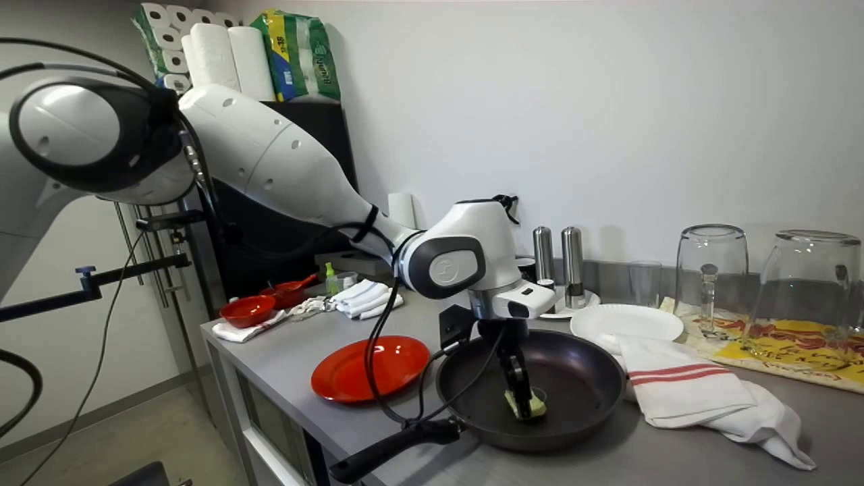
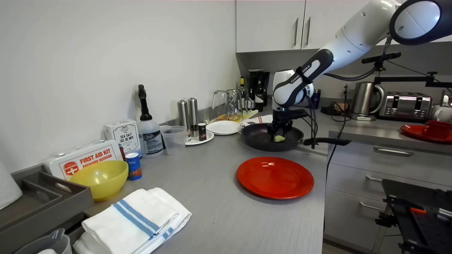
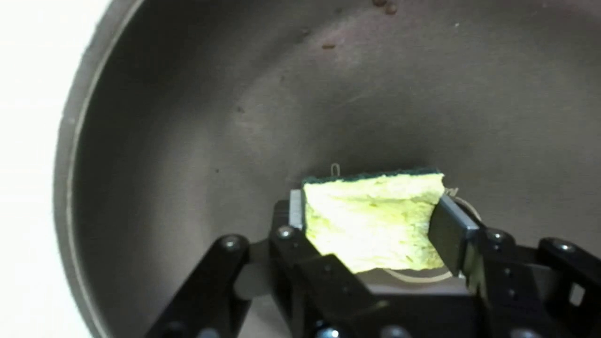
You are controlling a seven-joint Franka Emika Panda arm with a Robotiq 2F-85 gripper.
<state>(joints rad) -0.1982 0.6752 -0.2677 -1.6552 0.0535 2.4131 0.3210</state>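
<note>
A: State tool condition and current step.
B: The gripper (image 3: 373, 220) is clamped on the sponge (image 3: 375, 225), inside the frying pan (image 1: 584, 378); scrubbing appears to be in hand.
A: Next move?
B: It probably calls for a sideways stroke with light pressure and firm grip.

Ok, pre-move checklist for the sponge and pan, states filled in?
1. Sponge gripped from both sides by the hand: ok.
2. Sponge inside the rim of the pan: ok.
3. Sponge pressed on the pan floor: cannot tell.
4. Pan apart from red plate: ok.
5. Handle within the edge of the counter: not ok, appears to jut past.
6. Cables free of handle: cannot tell.
</note>
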